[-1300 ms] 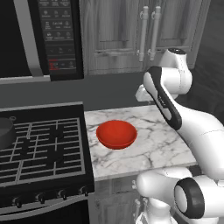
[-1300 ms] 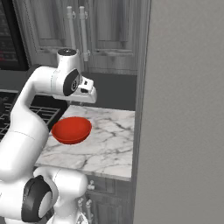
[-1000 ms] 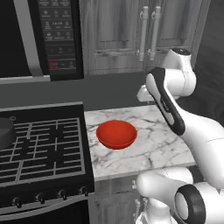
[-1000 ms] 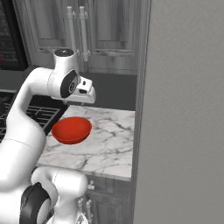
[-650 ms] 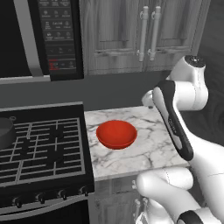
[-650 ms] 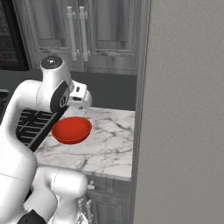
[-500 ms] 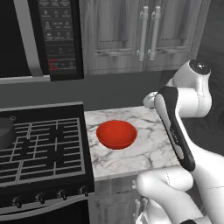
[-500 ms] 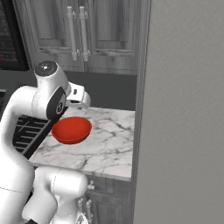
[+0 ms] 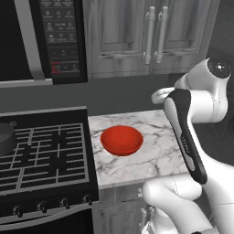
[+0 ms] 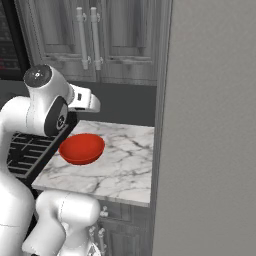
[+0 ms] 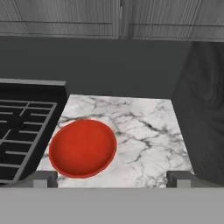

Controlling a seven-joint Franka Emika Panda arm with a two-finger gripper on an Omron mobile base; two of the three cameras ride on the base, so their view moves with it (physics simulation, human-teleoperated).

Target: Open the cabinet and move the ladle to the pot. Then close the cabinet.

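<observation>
The arm has drawn back from the shut cabinet [image 9: 151, 36]; jaws spread, empty, above the red bowl [image 11: 82, 148].

You had a red bowl [image 9: 121, 140] on the marble bench [image 9: 155, 153], just beside the black stove [image 9: 43, 157], with the microwave [image 9: 43, 39] above it.

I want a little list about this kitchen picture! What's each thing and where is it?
cabinet: on the wall above the counter, both doors shut
pot: on the stove, at the left edge
red bowl: on the marble counter, beside the stove
microwave: left of the cabinet, over the stove
tool: open, held above the counter, holding nothing
ladle: not seen
</observation>
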